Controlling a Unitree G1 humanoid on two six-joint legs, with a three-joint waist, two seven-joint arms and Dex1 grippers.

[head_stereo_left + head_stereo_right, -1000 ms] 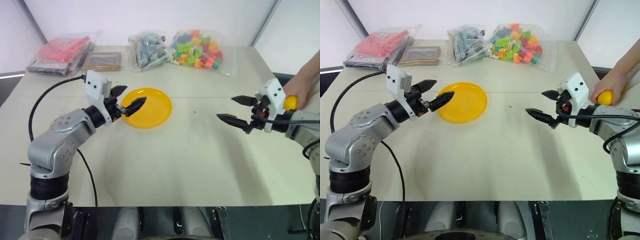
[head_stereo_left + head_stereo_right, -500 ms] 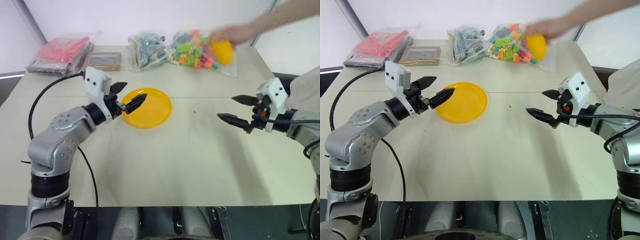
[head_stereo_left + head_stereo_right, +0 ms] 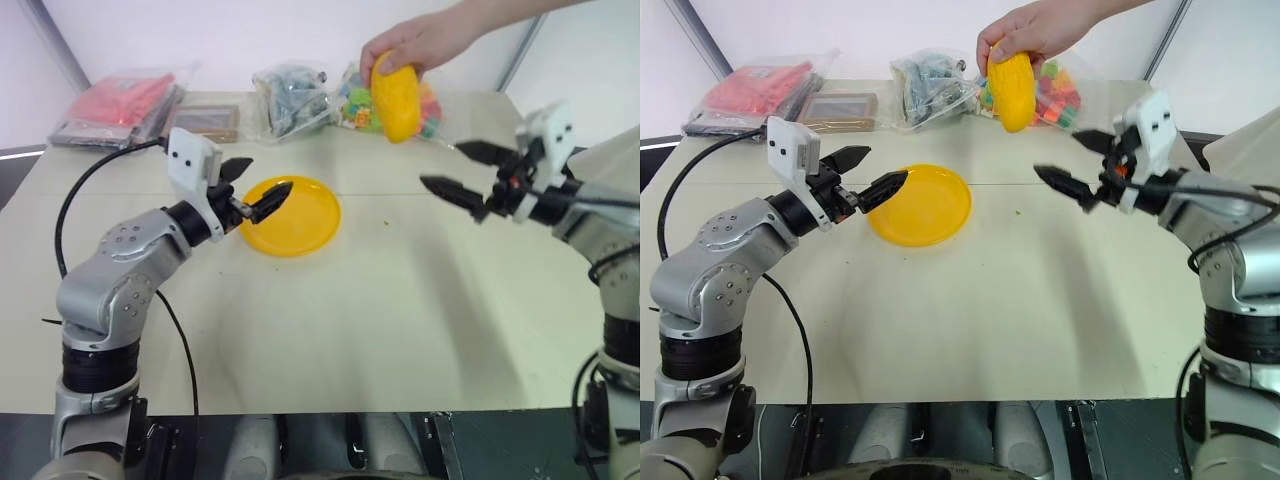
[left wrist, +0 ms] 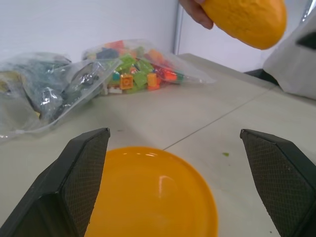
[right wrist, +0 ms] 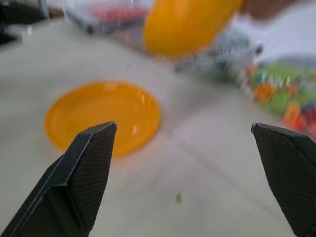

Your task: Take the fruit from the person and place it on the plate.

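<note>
**Handover offered, fruit not yet taken**

The person's hand [image 3: 425, 40] held the mango-like fruit [image 3: 396, 96] in the air above the far side of the table [image 3: 400, 330], gripping it by its upper end so that it hung roughly upright, in front of the bag of multicoloured blocks [image 3: 1050, 88]. The right gripper [image 3: 462, 171] hung above the table with its two black fingers spread wide and nothing between them, pointing toward the fruit from the robot's right but apart from it. The left gripper [image 3: 250, 186] hovered at the near-left rim of the yellow-orange plate [image 3: 298, 215], its fingers also parted and empty. The plate lay bare on the table, with the fruit raised above and beyond its right side.

By my reading, none of the task was complete: the fruit was in the person's grasp, neither gripper touched it, and nothing rested on the plate. What remained was the whole sequence: bringing the open right gripper around the fruit, closing on it, the person letting go, then carrying it across to the plate and setting it down.
</note>
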